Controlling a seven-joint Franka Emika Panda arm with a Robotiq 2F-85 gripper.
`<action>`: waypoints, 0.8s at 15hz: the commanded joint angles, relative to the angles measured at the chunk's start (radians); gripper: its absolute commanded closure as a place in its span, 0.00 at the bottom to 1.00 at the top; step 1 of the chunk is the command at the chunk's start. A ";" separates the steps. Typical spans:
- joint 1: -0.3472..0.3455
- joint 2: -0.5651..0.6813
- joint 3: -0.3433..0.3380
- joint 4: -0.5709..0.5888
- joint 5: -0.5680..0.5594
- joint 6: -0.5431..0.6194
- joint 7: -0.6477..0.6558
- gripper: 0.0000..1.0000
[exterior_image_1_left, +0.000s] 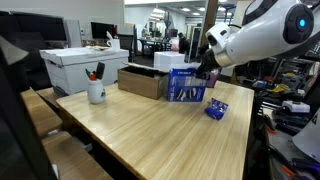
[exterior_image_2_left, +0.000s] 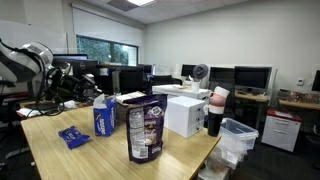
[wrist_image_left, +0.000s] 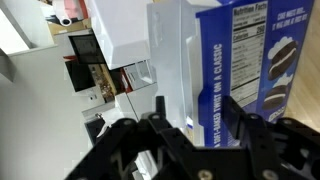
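Observation:
A tall blue and white carton (exterior_image_1_left: 186, 85) stands upright on the wooden table (exterior_image_1_left: 150, 130); it also shows in an exterior view (exterior_image_2_left: 103, 118). In the wrist view the carton (wrist_image_left: 240, 60) fills the right half of the frame, with a nutrition label and cookie pictures on it. My gripper (wrist_image_left: 195, 112) is open, its two black fingers just in front of the carton's corner and holding nothing. In both exterior views the gripper (exterior_image_1_left: 206, 68) (exterior_image_2_left: 88, 86) hovers at the carton's top.
A small blue packet (exterior_image_1_left: 216, 110) (exterior_image_2_left: 73, 137) lies flat on the table. A white mug with pens (exterior_image_1_left: 96, 92), a cardboard box (exterior_image_1_left: 143, 80) and a white box (exterior_image_1_left: 75, 68) stand near. A dark snack bag (exterior_image_2_left: 146, 130) and a white box (exterior_image_2_left: 185, 115) stand at one end.

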 joint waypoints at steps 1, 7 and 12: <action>0.001 -0.043 -0.007 -0.006 0.028 -0.019 -0.022 0.12; -0.013 -0.114 -0.061 0.000 0.200 0.054 -0.095 0.00; -0.037 -0.201 -0.137 -0.010 0.422 0.125 -0.249 0.00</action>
